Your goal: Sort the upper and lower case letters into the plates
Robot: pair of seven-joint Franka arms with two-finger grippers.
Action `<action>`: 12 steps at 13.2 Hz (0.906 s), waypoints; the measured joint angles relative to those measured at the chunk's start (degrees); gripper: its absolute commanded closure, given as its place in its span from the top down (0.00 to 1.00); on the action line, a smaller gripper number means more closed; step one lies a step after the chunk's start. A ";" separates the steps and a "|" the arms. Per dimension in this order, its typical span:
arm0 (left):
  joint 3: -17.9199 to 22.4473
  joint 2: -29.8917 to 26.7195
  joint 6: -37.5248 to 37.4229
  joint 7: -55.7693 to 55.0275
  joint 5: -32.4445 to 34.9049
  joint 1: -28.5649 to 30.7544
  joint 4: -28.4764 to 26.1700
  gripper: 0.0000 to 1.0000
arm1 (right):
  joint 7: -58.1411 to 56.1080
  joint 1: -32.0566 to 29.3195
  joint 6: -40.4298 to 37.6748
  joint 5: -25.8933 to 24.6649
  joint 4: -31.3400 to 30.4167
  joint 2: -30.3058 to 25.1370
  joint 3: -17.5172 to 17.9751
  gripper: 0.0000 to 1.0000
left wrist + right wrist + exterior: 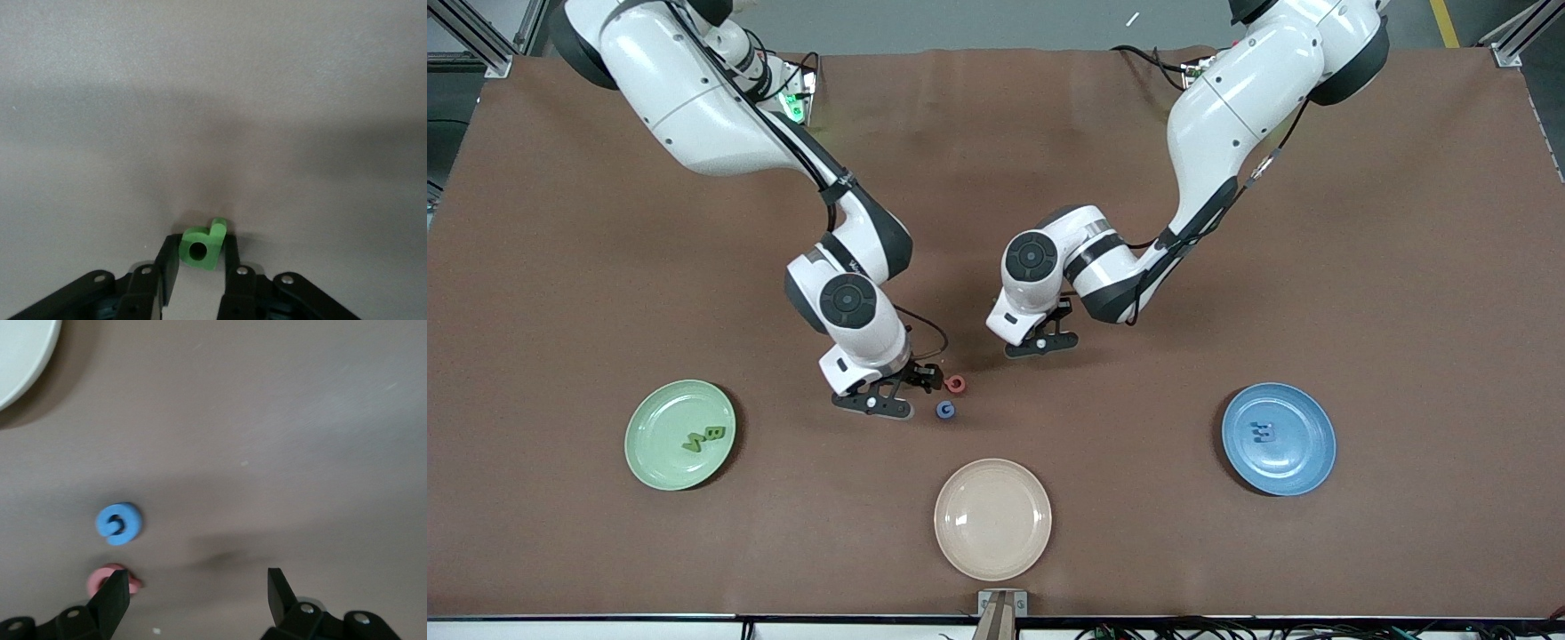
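At the right arm's end of the worktop (569, 267) lies the mint green plate (649, 444), and it carries two green letters (704, 437), a zigzag one and a B as far as I can read them.

Next comes the right gripper (911, 396), low over the worktop with its fingers spread wide and nothing between them. In the right wrist view the pink letter (110, 579) sits below one fingertip, and the blue letter (119, 522) lies just beside it, outside the open span. So the pink one is the nearest target, but the gripper is not centred on it; I judge it must shift sideways toward the pink piece before it closes.

Nearer to the front camera, in the middle, rests the cream-beige plate (992, 519), with nothing on it.

The left gripper (1040, 345) hangs over the middle of the worktop. Its fingers are closing on a small green letter (202, 245), perhaps a lowercase d, about to be pinched across its round body.

At the left arm's end lies the blue plate (1303, 462) with one blue letter (1263, 433) on it. The left arm is clearly the nearer one to this plate, which lies well apart from its gripper.
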 measured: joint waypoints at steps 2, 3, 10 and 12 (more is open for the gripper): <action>0.00 -0.02 0.08 0.00 0.00 0.03 0.02 0.02 | 1.21 1.43 0.33 0.00 2.20 2.07 -0.02 0.92; 0.01 -0.02 0.08 0.00 0.00 0.07 0.04 0.01 | 1.34 1.90 0.49 0.00 2.91 2.70 -0.04 0.92; 0.86 -4.14 0.25 6.73 1.26 10.80 4.60 0.02 | 1.35 6.48 4.49 0.00 4.78 5.78 -2.37 0.87; 1.02 -4.70 0.13 12.32 1.35 16.33 5.09 0.02 | 1.35 8.78 4.50 -0.11 5.41 6.15 -4.10 0.85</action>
